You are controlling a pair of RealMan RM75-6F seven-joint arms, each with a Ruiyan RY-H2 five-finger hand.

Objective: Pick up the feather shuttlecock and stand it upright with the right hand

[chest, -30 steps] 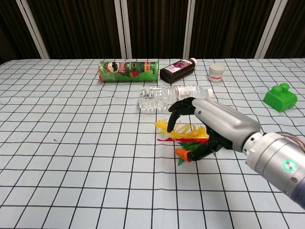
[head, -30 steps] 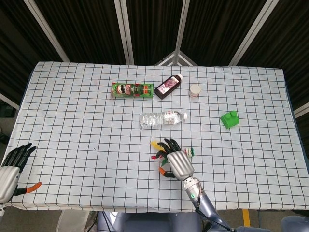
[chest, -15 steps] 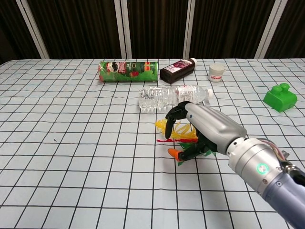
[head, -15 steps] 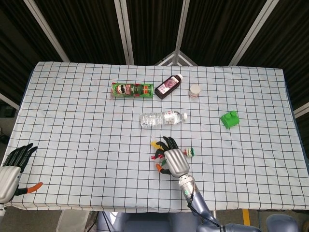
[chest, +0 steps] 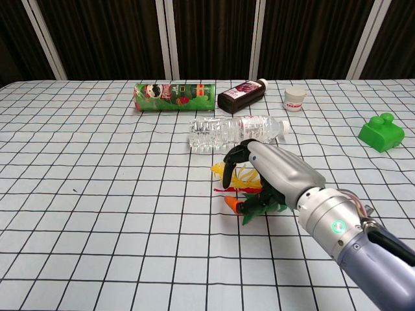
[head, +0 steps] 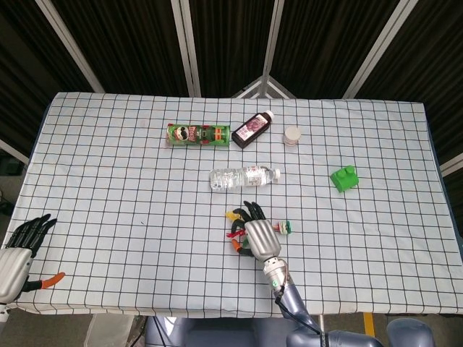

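The feather shuttlecock [head: 235, 215] lies on its side on the checked cloth, in front of the water bottle. Its yellow, red and green feathers [chest: 241, 176] stick out to the left, and its small round base [head: 287, 227] shows to the right of the hand. My right hand [head: 258, 237] lies over it, with the fingers curled down around the feathers and the orange-tipped thumb underneath, as the chest view [chest: 279, 172] shows. The shuttlecock still touches the cloth. My left hand [head: 16, 253] is held above the table's near left corner, holding nothing, fingers apart.
A clear water bottle [head: 244, 176] lies just beyond the right hand. Further back lie a green snack can [head: 198, 134] and a dark bottle [head: 253, 129], and a small white cup [head: 292, 135] stands there. A green block [head: 345, 178] sits to the right.
My right hand has drifted slightly left and its fingers have curled tighter around the feathers. The forearm has swung in more steeply behind it. The left hand has not moved.
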